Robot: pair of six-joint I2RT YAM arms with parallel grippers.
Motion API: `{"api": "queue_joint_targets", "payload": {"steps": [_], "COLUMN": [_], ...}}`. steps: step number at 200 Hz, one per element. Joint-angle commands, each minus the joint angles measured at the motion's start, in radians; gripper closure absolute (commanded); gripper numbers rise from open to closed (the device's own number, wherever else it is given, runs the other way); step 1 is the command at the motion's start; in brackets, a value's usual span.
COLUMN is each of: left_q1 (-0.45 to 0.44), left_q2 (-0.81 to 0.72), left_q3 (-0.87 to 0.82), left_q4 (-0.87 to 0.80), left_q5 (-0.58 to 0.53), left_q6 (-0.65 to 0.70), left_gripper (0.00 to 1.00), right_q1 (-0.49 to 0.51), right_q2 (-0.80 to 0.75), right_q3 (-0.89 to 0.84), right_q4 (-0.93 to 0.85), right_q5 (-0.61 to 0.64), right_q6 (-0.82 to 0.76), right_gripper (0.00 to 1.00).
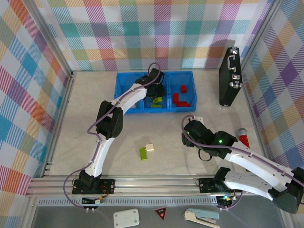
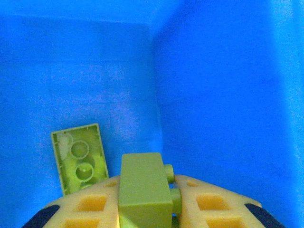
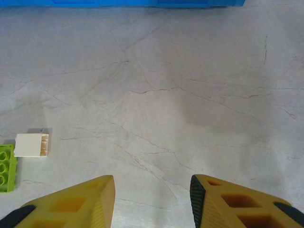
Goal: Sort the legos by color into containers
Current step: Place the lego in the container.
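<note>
The blue bin [image 1: 124,81] stands at the back of the table. My left gripper [image 1: 156,95] reaches down into its middle compartment, shut on a lime green lego [image 2: 145,187]. Another lime lego [image 2: 80,159] lies studs-down on the bin floor beside the left gripper [image 2: 148,184]. More green legos [image 1: 157,102] lie in the middle compartment, and red legos [image 1: 180,97] lie in the right one. A green lego [image 1: 143,153] and a cream lego [image 1: 150,147] rest together on the table. My right gripper [image 1: 191,127] hovers open over bare table, right of the cream lego [image 3: 31,145] and the green lego [image 3: 6,168].
A black briefcase [image 1: 230,76] stands upright at the back right. The red stick with a grey head [image 1: 244,137] lies by the right wall. A stapler [image 1: 202,217] and a white plate [image 1: 126,218] sit below the front rail. The bin's front wall [image 3: 123,3] crosses the top of the right wrist view.
</note>
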Motion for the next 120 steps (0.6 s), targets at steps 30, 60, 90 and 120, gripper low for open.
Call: {"api": "queue_joint_targets", "payload": {"steps": [30,60,90,120], "left_q1": [0.008,0.008,0.008,0.008], "left_q2": [0.060,0.049,0.030,0.002], "left_q3": [0.050,0.051,0.051,0.050], "left_q4": [-0.001,0.004,0.003,-0.006], "left_q5": [-0.006,-0.001,-0.002,0.005], "left_q6": [-0.002,-0.003,0.000,0.002], "left_gripper": [0.68,0.65,0.63,0.63], "right_q1": [0.001,-0.001,0.000,0.001], "right_q2": [-0.022,-0.025,-0.022,-0.014], "right_q3": [0.012,0.013,0.019,0.025], "right_q4": [-0.033,-0.034,-0.031,-0.022], "right_q5": [0.007,0.007,0.006,0.004], "right_q6": [0.016,0.014,0.007,-0.008], "right_gripper": [0.53,0.53,0.53,0.52]}}
